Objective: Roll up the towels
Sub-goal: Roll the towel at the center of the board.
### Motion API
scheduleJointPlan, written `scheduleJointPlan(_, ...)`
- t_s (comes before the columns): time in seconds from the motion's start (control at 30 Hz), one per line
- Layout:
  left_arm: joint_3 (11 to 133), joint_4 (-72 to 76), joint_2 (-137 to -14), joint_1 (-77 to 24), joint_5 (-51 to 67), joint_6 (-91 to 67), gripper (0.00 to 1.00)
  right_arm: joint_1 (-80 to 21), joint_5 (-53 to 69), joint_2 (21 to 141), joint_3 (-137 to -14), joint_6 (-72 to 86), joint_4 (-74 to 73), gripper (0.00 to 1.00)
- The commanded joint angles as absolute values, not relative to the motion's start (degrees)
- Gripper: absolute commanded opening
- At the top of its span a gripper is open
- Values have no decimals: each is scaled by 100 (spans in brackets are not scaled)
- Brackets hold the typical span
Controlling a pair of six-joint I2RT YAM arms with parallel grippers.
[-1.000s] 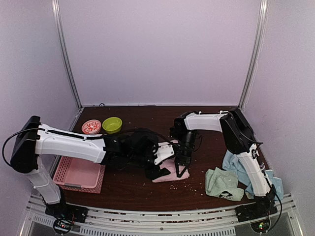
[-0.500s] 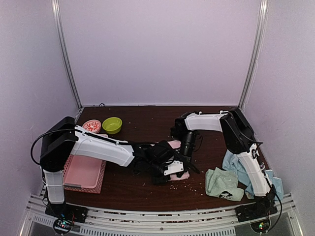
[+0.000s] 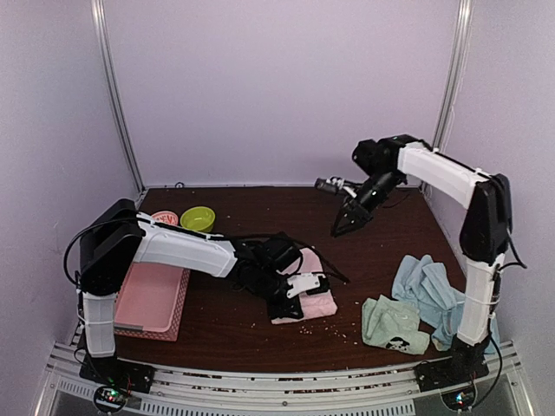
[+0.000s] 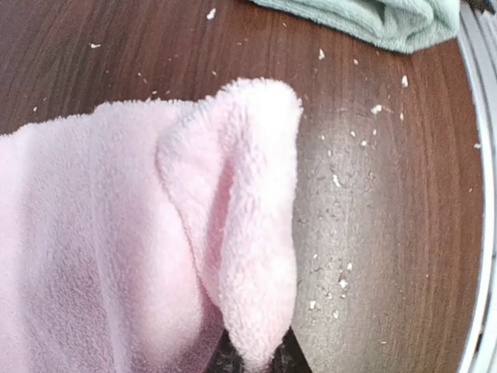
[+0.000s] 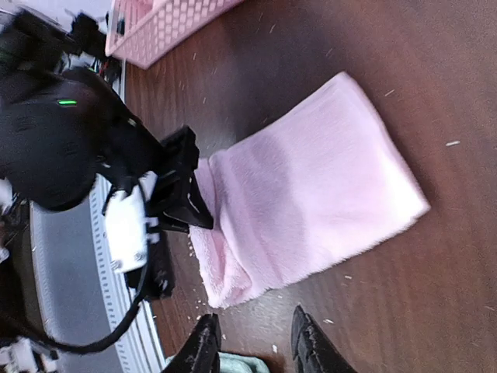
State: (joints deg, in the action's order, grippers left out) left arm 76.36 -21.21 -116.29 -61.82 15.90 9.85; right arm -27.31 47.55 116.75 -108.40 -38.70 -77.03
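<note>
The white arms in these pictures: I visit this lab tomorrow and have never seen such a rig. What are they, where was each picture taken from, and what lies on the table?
They are two robot arms bolted at the table's near edge, each ending in two jaws that pinch things. The wide picture comes from a fixed camera above and behind them; the other two come from cameras on the wrists. On the table lie a pink towel, a green towel and a blue towel, plus a pink basket, a green bowl and a red bowl. The left arm has its jaws closed on a fold of the pink towel, seen close up in its wrist picture. The right arm is raised, its jaws open and empty, looking down on the pink towel.
</note>
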Motion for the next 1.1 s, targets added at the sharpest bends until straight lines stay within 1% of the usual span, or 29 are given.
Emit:
scheduleJointPlan(0.0, 7965, -2335, -12099, -5576, 3537, 285, 6, -2392, 5511, 10055, -10492, -3632, -7071, 32)
scheduleJointPlan(0.1, 8221, -2343, -12374, -5309, 4308, -51, 9, -2425, 5775, 8969, -9869, -3509, -6410, 32)
scheduleJointPlan(0.17, 8527, -2610, -12721, -5161, 4844, -164, 9, -2611, 5861, 8348, -9436, -3770, -6213, 36)
scheduleJointPlan(0.23, 8823, -2902, -13048, -5086, 5220, -216, 9, -3147, 5255, 7791, -8882, -3940, -5913, 40)
scheduleJointPlan(0.3, 9014, -3043, -13306, -5048, 5368, -249, 9, -3881, 4227, 7493, -8351, -4029, -5634, 40)
scheduleJointPlan(0.43, 9128, -3132, -13517, -4968, 5549, -238, 10, -4662, 3054, 7616, -7487, -4215, -5430, 36)
scheduleJointPlan(0.53, 9162, -3209, -13640, -4865, 5744, -265, 11, -5196, 1974, 7634, -6711, -4275, -4690, 36)
scheduleJointPlan(0.6, 9184, -3243, -13664, -4839, 5758, -256, 11, -5488, 1321, 7725, -6285, -4288, -4149, 39)
scheduleJointPlan(0.7, 9175, -3243, -13669, -4825, 5789, -255, 11, -5670, 553, 7975, -5809, -4423, -3258, 42)
scheduleJointPlan(0.77, 9155, -3243, -13669, -4821, 5784, -270, 11, -5720, 240, 8164, -5606, -4521, -2806, 46)
scheduleJointPlan(0.87, 9109, -3243, -13676, -4819, 5796, -298, 12, -5754, 115, 8395, -5453, -4627, -2328, 48)
scheduleJointPlan(1.07, 9113, -3325, -13692, -4806, 5800, -235, 12, -5784, 89, 8932, -5345, -4866, -1809, 48)
